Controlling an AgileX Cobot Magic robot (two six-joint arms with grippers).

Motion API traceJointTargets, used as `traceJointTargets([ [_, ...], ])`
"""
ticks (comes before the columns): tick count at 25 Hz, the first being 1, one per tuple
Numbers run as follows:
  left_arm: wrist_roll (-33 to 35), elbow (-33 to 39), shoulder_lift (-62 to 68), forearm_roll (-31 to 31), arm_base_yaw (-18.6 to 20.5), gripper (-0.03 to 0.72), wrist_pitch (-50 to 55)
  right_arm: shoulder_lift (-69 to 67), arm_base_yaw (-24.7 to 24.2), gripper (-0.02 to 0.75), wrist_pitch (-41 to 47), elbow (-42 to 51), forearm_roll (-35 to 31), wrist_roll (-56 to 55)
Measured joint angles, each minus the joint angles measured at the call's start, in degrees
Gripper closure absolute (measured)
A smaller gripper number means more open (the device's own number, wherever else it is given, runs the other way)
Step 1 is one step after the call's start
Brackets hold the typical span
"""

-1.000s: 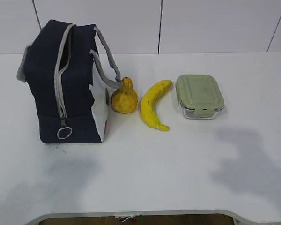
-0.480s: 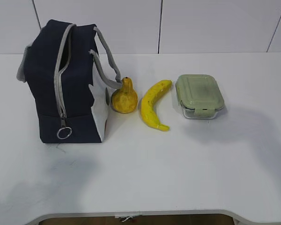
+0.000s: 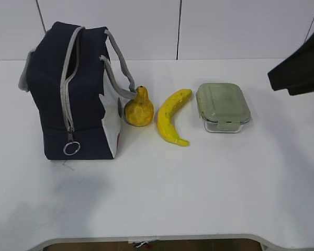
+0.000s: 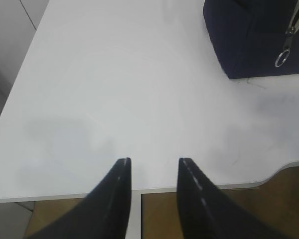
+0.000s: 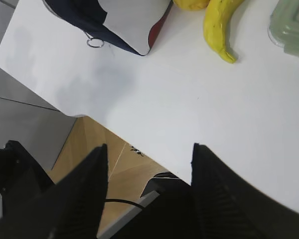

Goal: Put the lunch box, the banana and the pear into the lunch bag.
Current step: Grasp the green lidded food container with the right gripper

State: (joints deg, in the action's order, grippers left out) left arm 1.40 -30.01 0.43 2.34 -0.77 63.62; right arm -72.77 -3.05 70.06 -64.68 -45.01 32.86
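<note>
The navy lunch bag [image 3: 68,99] stands upright at the left, its grey zipper running down the front to a ring pull [image 3: 71,148]. To its right lie the pear [image 3: 139,109], touching the bag's handle strap, the banana [image 3: 171,116] and the green-lidded lunch box [image 3: 223,107]. My right arm [image 3: 301,68] hangs above the table's right side, beyond the lunch box. My right gripper [image 5: 148,148] is open and empty, over the table's right side, with the banana [image 5: 217,30] and the lunch bag [image 5: 114,20] ahead. My left gripper [image 4: 153,160] is open and empty near the front edge, left of the lunch bag [image 4: 254,40].
The white table [image 3: 199,183] has a rounded front edge with wooden floor below it. A white panelled wall [image 3: 225,26] rises behind. In the right wrist view a dark stand and cable [image 5: 139,204] lie under the table edge.
My right arm has come into the exterior view from the right edge and now hangs at the upper right. The lunch bag, pear, banana and lunch box have not moved.
</note>
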Motion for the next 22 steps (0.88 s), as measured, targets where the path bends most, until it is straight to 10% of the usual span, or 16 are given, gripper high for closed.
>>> traceJointTargets([
  [22,0.00,0.00,0.00,0.00,0.00,0.445,0.00,-27.31,-13.40,0.303,-0.55,-10.87,-11.75,7.36],
])
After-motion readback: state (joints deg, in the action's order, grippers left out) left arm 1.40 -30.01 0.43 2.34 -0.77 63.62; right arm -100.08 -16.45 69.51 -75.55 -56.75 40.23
